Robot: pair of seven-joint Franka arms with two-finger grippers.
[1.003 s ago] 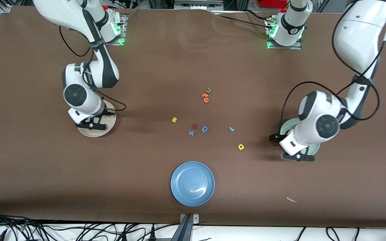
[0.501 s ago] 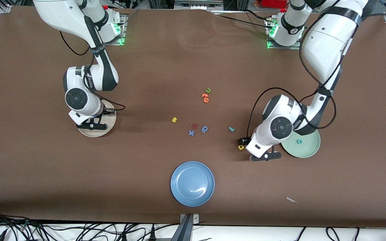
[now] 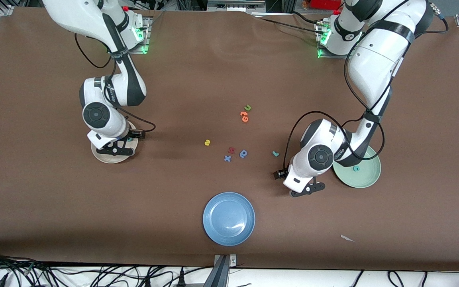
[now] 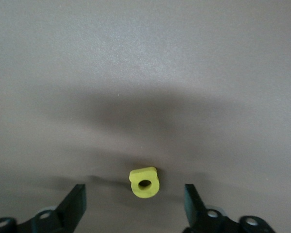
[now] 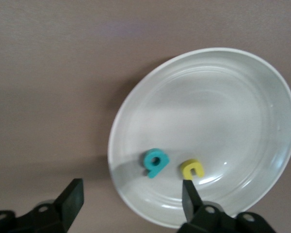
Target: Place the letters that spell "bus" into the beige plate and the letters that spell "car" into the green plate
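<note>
In the left wrist view the yellow "a" (image 4: pixel 144 182) lies flat on the brown table between the spread fingers of my open left gripper (image 4: pixel 134 204), untouched; in the front view that gripper (image 3: pixel 282 174) hides it. The green plate (image 3: pixel 367 175) beside it holds the teal "c" (image 3: pixel 356 168). My right gripper (image 3: pixel 133 136) hangs open over the beige plate (image 3: pixel 108 157). That plate (image 5: pixel 208 97) holds the teal "b" (image 5: pixel 155 161) and the yellow "u" (image 5: pixel 192 169), just off the gripper (image 5: pixel 132 199). The yellow "s" (image 3: pixel 207 142) and teal "r" (image 3: pixel 275 153) lie mid-table.
A green "u" (image 3: pixel 247 107) and orange letters (image 3: pixel 244 116) lie toward the bases. A red letter (image 3: pixel 231 150), a blue "x" (image 3: pixel 227 158) and a blue round letter (image 3: pixel 244 153) sit between the "s" and "r". A blue plate (image 3: pixel 228 218) stands nearest the camera.
My left arm swung off the green plate and came down over the yellow "a". My right gripper opened over the beige plate, where the teal "b" now shows.
</note>
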